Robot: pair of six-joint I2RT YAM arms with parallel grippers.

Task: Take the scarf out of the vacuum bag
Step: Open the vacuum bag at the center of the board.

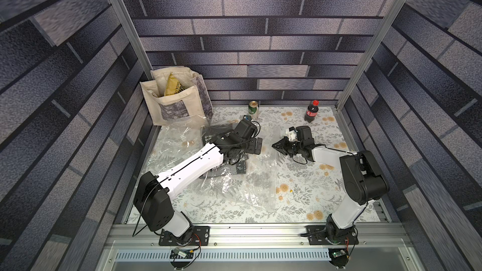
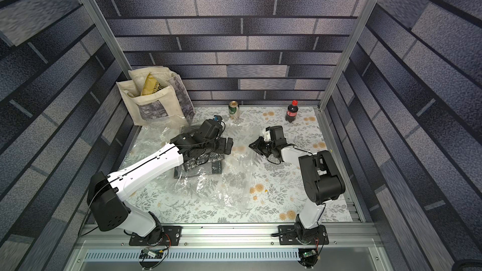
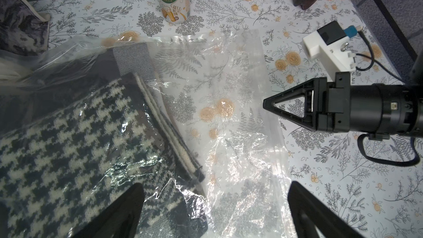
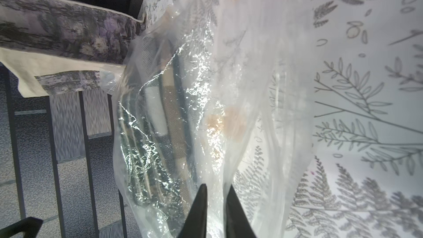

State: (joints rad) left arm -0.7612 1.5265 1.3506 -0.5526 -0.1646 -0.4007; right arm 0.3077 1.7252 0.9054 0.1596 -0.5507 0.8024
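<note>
On the flowered desk [image 1: 300, 204], the clear vacuum bag [image 1: 234, 189] lies spread out and crinkled, with the scarf [image 3: 68, 133] inside it.

The houndstooth scarf sits folded in the bag's left part, near the cream tote bag [image 1: 177, 100] in the far left corner, and the bag's right part is empty film lying flat on the desk. The left gripper [image 3: 216, 186] hangs over the scarf's edge with its fingers spread wide, holding nothing. The right gripper [image 4: 217, 187] reaches in from the right, its tips drawn together on the bag's right edge, with film pinched between them. A green can [image 1: 253, 107] and a cola bottle [image 1: 311, 112] stand by the back wall, apart from the bag.
</note>
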